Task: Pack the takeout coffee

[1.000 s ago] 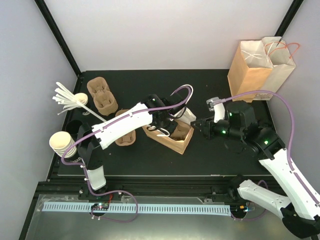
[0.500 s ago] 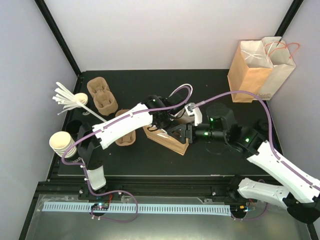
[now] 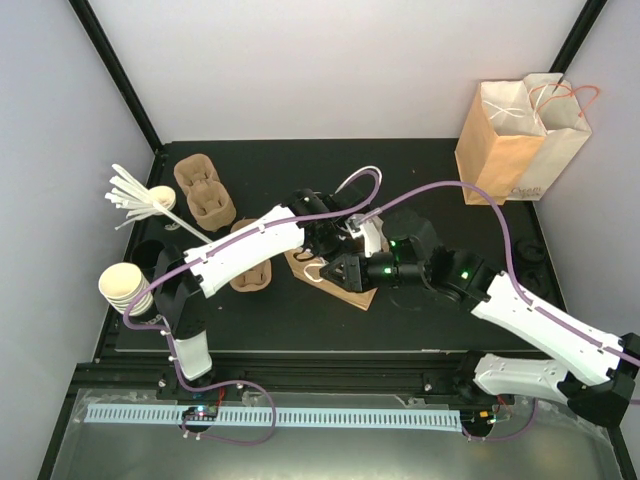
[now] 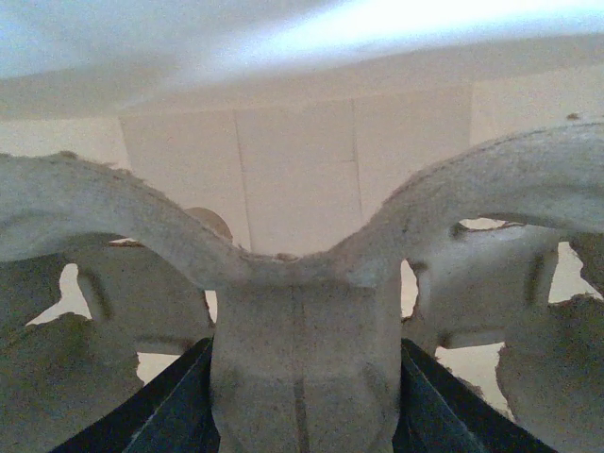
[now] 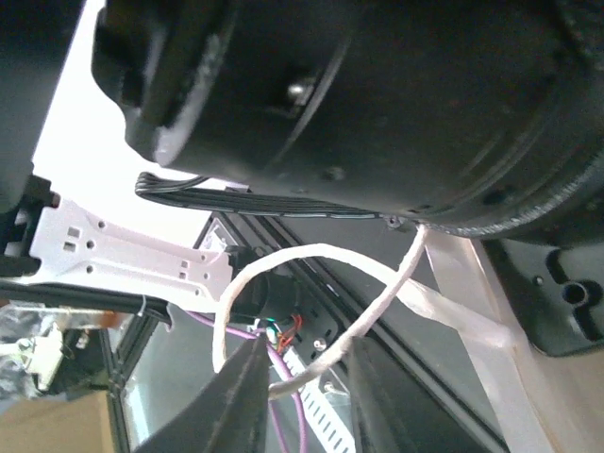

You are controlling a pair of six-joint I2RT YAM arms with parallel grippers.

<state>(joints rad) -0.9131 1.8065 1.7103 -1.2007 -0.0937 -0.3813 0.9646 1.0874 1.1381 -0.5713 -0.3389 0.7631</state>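
Your left jaws are clamped on the middle ridge of a pulp carrier [image 4: 302, 274], held inside the open brown bag [image 3: 352, 292] at the middle of the bench [image 3: 420, 170]. Your right jaws stand apart just beside them at the bag's mouth, and the bag's white cord handle [image 5: 326, 251] crosses the gap between them. You cannot pick out the coffee in any view.

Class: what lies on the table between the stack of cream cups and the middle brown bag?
A pulp cup carrier, partly hidden under the left arm, seen in the top view.
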